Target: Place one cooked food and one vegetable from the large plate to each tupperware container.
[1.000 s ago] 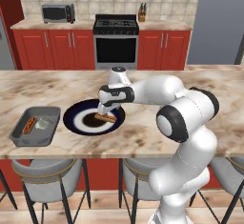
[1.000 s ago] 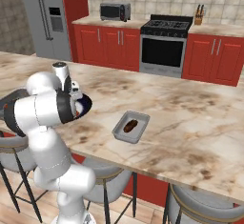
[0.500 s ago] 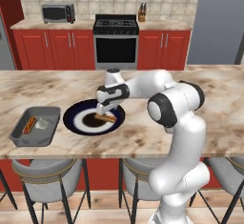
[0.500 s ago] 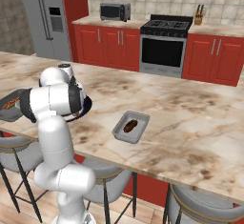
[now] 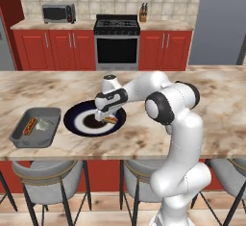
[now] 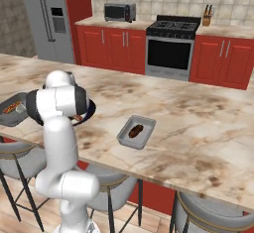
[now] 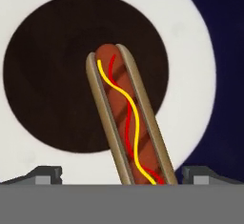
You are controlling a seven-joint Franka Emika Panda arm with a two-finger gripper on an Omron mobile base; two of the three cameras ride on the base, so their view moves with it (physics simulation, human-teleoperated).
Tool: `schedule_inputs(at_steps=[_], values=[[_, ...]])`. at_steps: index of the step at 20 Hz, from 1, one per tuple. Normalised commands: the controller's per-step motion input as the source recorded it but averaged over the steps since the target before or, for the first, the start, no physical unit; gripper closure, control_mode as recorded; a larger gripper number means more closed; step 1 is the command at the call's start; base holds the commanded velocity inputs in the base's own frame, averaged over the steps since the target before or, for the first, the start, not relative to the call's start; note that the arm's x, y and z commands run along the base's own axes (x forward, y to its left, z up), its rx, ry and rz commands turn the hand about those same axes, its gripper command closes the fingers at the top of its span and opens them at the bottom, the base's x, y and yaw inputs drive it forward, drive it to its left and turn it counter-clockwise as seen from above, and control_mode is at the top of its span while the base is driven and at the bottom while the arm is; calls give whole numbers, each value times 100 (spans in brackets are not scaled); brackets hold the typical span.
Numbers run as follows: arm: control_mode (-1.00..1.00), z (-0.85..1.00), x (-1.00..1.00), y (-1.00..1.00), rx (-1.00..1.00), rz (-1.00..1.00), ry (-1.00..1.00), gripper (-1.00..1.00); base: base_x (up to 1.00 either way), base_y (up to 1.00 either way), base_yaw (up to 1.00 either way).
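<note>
Currently the claw (image 7: 121, 178), spread apart over the hot dog (image 7: 127, 123) on the large plate (image 7: 200, 75), should descend centred before clamping.

Plate (image 5: 77, 118): you see it on the tabletop (image 5: 211, 105), between the two tubs.
Hot dog (image 7: 127, 118): lies on the plate, partly over its centre; the gripper (image 5: 103, 116) hangs right above it, one of the fingers (image 7: 45, 174) on each side.
Left tub (image 5: 34, 128): just beside the plate, holding a hot dog and another item.
Right tub (image 6: 136, 132): well apart from the plate, with one food piece in it.
Stove (image 5: 117, 40): behind the tabletop, against the back wall.
</note>
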Motion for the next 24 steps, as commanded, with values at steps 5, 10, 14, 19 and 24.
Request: schedule_inputs(at_steps=[5,10,14,19,24], values=[[-100,-27,20,0,0,0,0,100,0,0,0],[-100,-38,20,0,0,2,0,100,0,0,0],[-100,-42,3,0,0,4,0,100,0,0,0],[-100,29,-36,-18,0,-7,0,100,0,0,0],[-100,59,-70,-68,0,-16,0,100,0,0,0]])
